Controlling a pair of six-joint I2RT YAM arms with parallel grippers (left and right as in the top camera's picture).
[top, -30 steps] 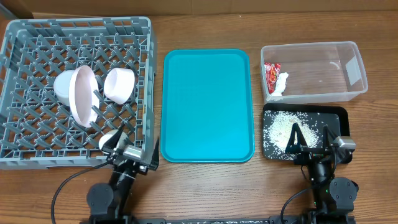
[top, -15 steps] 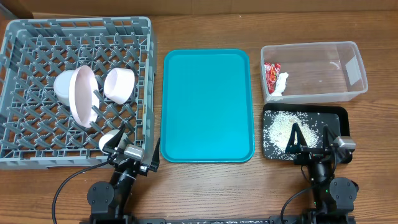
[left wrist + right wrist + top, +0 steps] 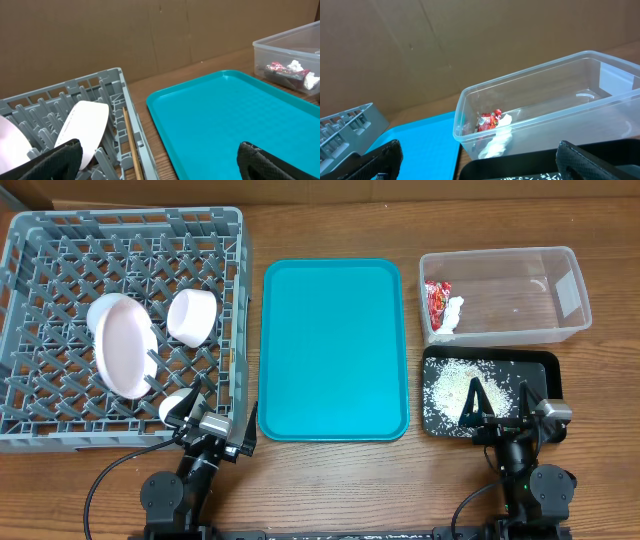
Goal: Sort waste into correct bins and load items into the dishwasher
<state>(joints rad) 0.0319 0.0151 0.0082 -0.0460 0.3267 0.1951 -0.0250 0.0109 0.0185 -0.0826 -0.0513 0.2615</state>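
1. Dishware is already in the grey plastic dish rack at the left of the overhead frame. A round pale pink plate leans among the tines left of centre. A white bowl lies tipped just to the plate's upper right, and a small white cup sits near the rack's lower edge.
2. Waste is binned too. A red wrapper and a crumpled white paper lie touching in the left end of the clear plastic bin at upper right. White rice grains are scattered in the black tray just below it.
3. Between rack and bins, the flat teal serving tray carries nothing.
4. Left gripper hangs at the rack's lower right corner, jaws spread wide and grasping nothing. The right gripper hovers over the black tray's lower edge, likewise released and empty.
5. Left wrist view shows a thin wooden stick, perhaps a chopstick, lying along the rack's right wall.
6. Judged from this, sorting and loading look finished, or nearly so. The next move calls for little: perhaps a check that the leaning plate is seated between tines, otherwise parking both arms clear of the rack and bins.
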